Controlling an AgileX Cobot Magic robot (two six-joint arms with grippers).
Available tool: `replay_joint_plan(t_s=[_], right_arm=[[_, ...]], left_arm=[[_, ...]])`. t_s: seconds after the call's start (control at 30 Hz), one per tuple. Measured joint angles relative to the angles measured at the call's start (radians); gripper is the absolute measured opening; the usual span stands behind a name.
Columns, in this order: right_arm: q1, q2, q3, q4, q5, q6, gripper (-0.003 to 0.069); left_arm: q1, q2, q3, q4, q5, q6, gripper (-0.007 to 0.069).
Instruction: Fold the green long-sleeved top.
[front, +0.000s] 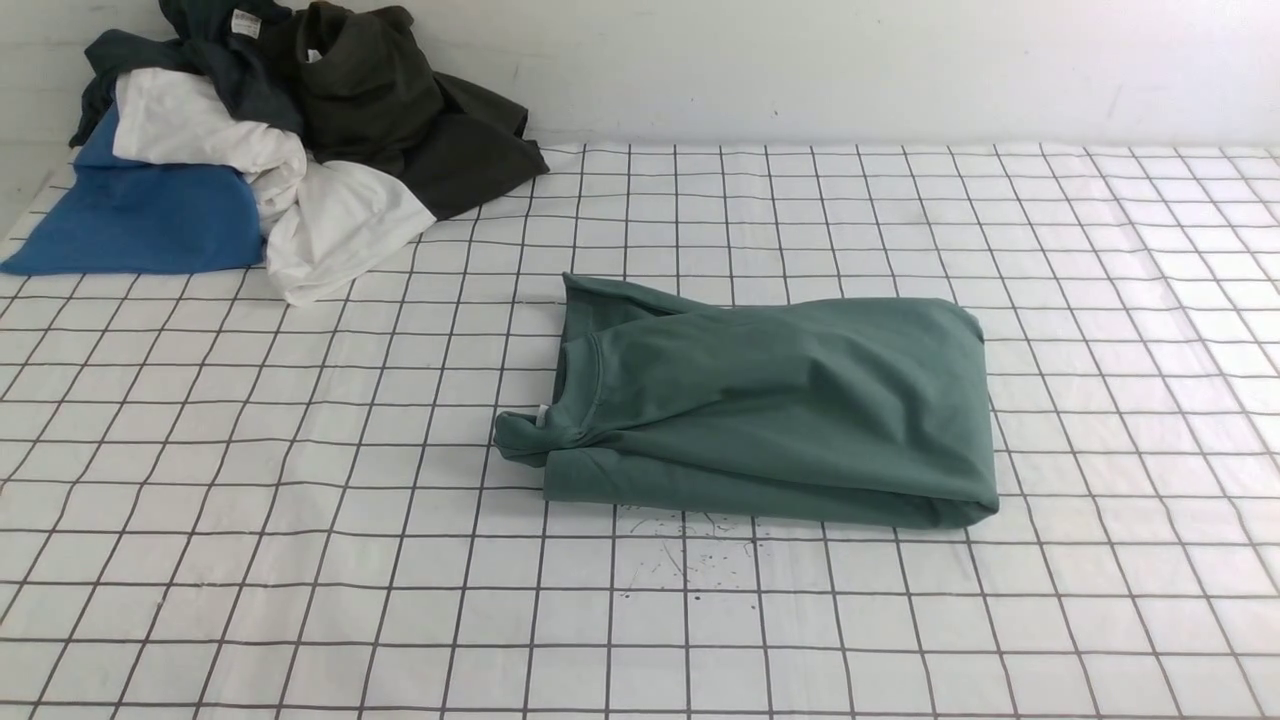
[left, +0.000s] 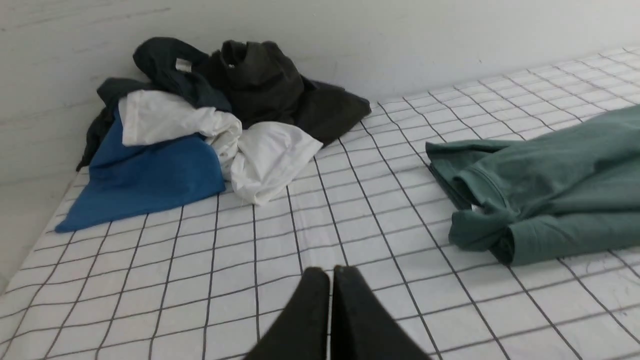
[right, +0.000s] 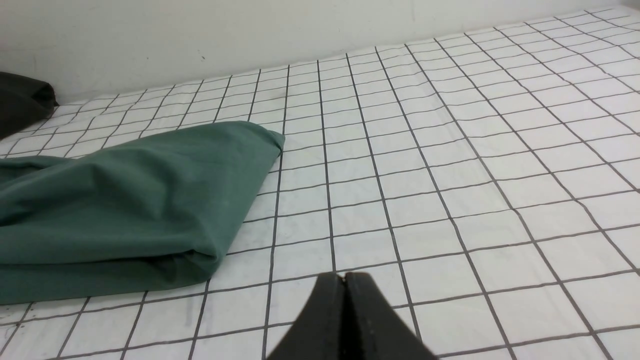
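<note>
The top (front: 770, 410) lies folded mid-worktop (front: 300, 560) (neck toward 9 o'clock); left gripper (left: 330, 272) and right gripper (right: 345, 277) pressed together, empty.

Only the fingertips of the robot show, and only in the two wrist views. The left gripper (left: 330, 272) ends in two matte black fingers (left: 307, 320), broad at the base and narrowing to rounded tips (no screws, cables or markings can be made out on them). The right gripper (right: 344, 276) has the same pair of plain black tapered fingers (right: 372, 325), its tips blunter and squarer. No arm appears in the front view.
</note>
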Motion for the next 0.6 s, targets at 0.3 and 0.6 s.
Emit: replay_joint_plan(t_s=[0.3,0.6], right_arm=[[0.0,0.0,-0.001,0.002,0.001,-0.001,-0.0014],[0.0,0.0,-0.001,0.003,0.002,-0.001,-0.0014]], left_arm=[[0.228,0.0,0.2,-0.25,-0.118,0.216,-0.0007],[0.23,0.0,0.198,-0.22,-0.026,0.168,-0.0007]])
